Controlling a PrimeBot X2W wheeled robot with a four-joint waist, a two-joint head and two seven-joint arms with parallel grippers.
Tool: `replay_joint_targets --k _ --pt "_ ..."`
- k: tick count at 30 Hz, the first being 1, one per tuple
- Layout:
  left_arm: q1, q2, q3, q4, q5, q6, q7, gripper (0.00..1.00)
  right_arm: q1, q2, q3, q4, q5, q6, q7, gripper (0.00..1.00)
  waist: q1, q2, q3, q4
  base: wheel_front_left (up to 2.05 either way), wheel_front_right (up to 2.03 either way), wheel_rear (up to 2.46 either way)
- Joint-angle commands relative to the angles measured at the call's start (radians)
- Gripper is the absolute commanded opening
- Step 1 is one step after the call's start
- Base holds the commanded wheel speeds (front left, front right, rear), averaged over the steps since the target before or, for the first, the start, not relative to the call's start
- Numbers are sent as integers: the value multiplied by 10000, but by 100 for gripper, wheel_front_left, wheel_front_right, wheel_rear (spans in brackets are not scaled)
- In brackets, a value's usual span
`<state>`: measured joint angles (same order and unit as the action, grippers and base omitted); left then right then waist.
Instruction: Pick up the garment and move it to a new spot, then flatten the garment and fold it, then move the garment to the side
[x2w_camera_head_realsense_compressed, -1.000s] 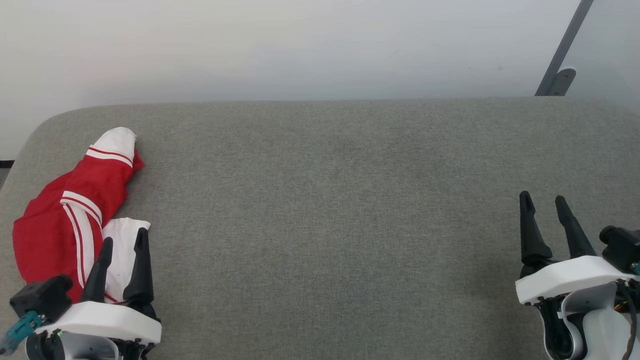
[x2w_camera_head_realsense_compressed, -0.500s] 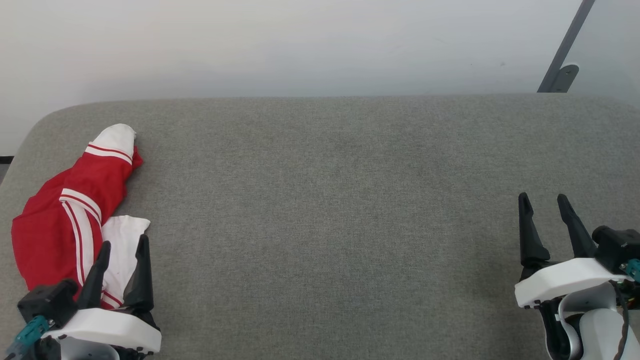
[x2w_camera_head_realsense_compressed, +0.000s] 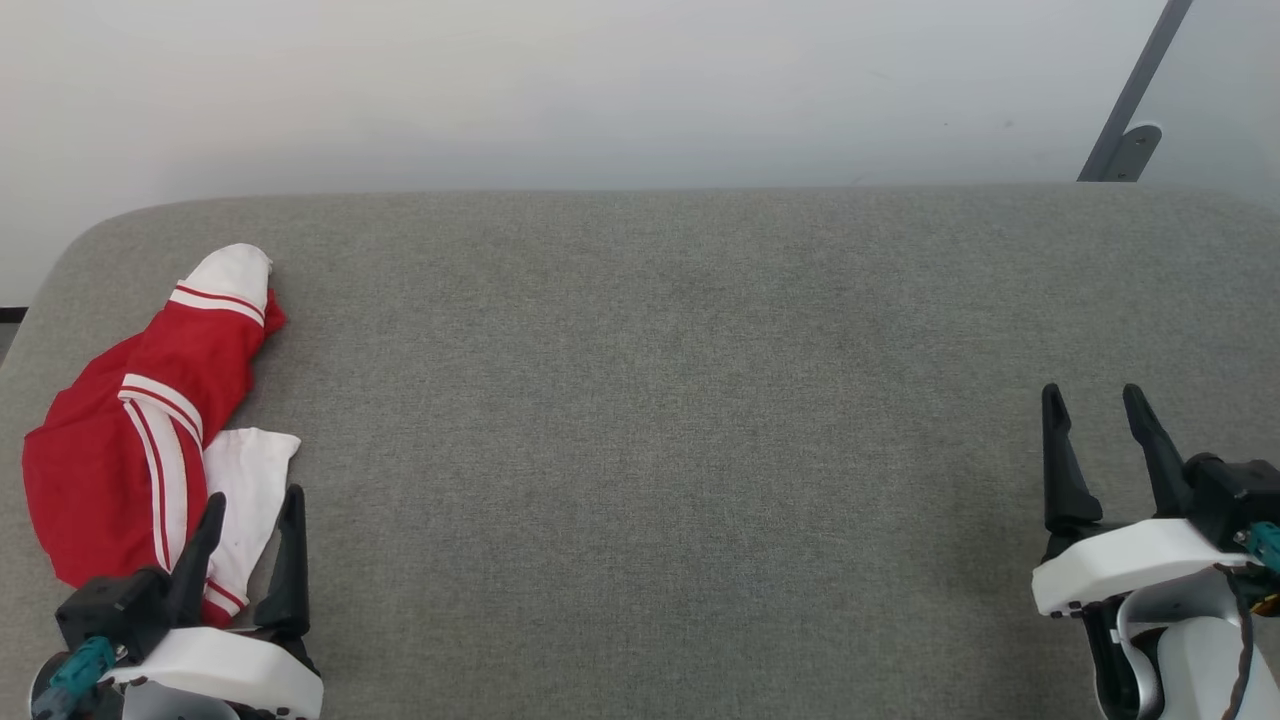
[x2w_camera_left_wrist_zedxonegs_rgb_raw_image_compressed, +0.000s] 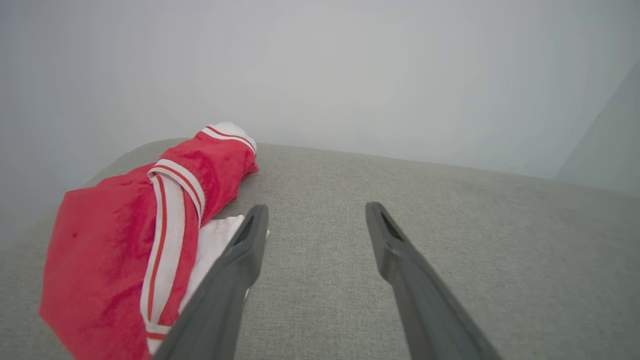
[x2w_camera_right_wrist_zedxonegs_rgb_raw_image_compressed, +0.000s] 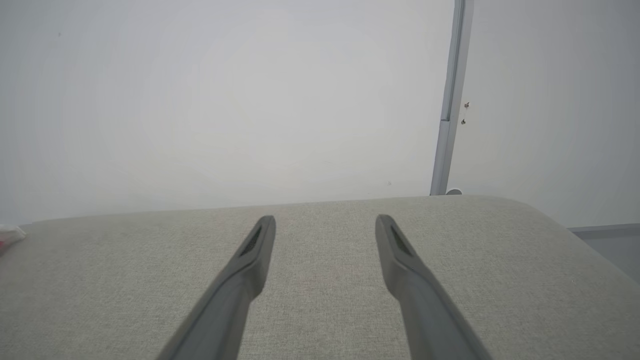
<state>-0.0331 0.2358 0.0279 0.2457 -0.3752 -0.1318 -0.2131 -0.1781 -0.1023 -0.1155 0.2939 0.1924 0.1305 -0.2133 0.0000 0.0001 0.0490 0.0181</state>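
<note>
Leftmost, the garment (x2w_camera_head_realsense_compressed: 110, 440) is seen bunched at the left end of the grey fabric surface (x2w_camera_head_realsense_compressed: 650, 400) — red cloth crumpled into a long heap, with one white sleeve end pointed toward the far edge and another white patch spread flat on its right side. Just beside that white patch, the left tool (x2w_camera_head_realsense_compressed: 256, 494) is held with its two dark fingers set apart and no cloth gripped. In the left wrist view its left finger is seen overlapping the white cloth, though contact cannot be judged. Across a wide stretch of the surface, the right tool (x2w_camera_head_realsense_compressed: 1091, 390) is found near the right end — fingers likewise spread, well apart from the garment.
</note>
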Motion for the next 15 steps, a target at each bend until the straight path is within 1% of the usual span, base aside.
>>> replay_joint_targets --k 1,10,15 --pt "-92 95 -19 -36 169 17 -122 100 -139 16 -47 -65 -149 3 -119 100 0 -1 0 0 0 0 0" --pt "-64 196 -153 116 622 18 -280 100 -55 6 -131 -53 -520 3 -289 100 0 -1 -13 90 0 0 0" --pt "-108 126 -111 203 768 19 -368 100 36 127 23 -10 -810 4 -375 100 0 -1 -31 429 0 0 0"
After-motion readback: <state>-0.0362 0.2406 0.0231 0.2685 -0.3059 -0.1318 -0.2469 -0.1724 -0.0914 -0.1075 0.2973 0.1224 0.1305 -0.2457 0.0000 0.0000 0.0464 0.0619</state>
